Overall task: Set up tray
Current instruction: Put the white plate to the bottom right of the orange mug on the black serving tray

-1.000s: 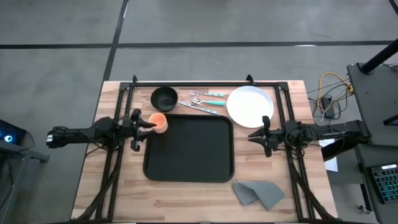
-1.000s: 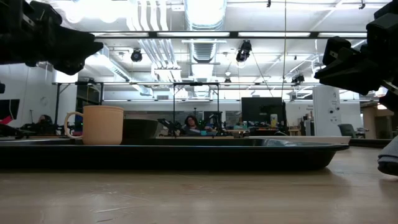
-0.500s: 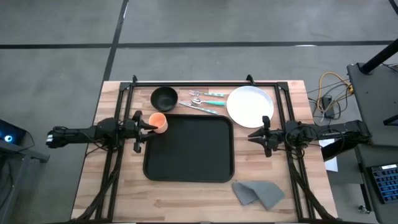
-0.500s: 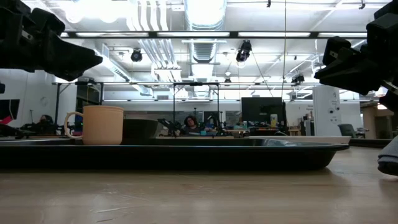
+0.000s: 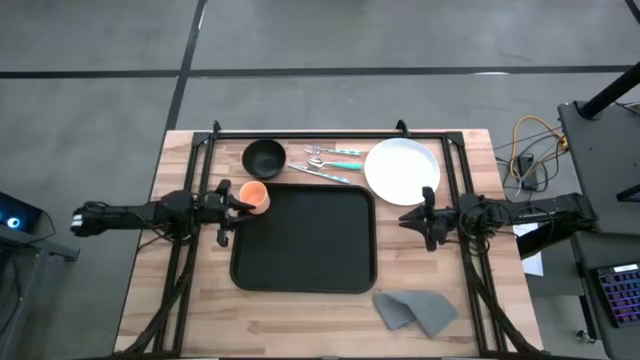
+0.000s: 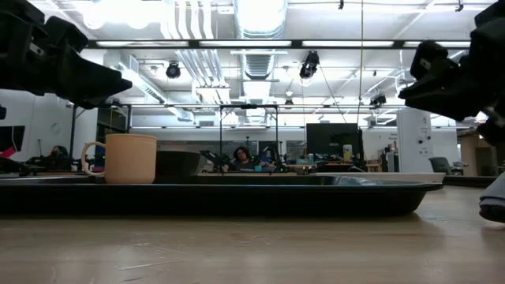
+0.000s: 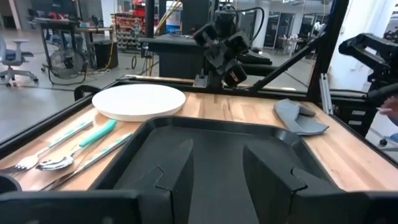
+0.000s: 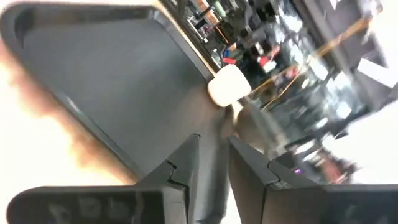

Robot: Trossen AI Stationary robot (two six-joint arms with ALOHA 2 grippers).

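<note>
The large black rectangular tray (image 5: 303, 239) with rounded corners and a low raised rim lies flat at the middle of the wooden bench (image 5: 180, 310). Its long axis runs from the left side of the bench toward the right, though it is close to square, and its sides lie parallel to the bench edges. Only a cup rests inside it.

A small orange cup (image 5: 256, 196) stands in the tray's far left corner. Behind it, toward the far edge, sits a small round black bowl (image 5: 264, 157). To the right of the bowl, along the tray's far side, lie a few pieces of metal cutlery with teal handles (image 5: 330, 161); they point roughly left to right. A round white plate (image 5: 402, 170) lies beyond the tray's far right corner. A crumpled grey cloth (image 5: 415, 311) lies near the bench's near edge, off the tray's near right corner.

The left claw (image 5: 237, 203) hovers just beside the orange cup, its fingers spread apart and holding nothing. The right claw (image 5: 408, 217) hangs above the bench off the tray's right side, below the plate; its fingers (image 8: 180, 168) stand close together with a narrow gap, and seem to pinch nothing, though the wrist view is blurred.
</note>
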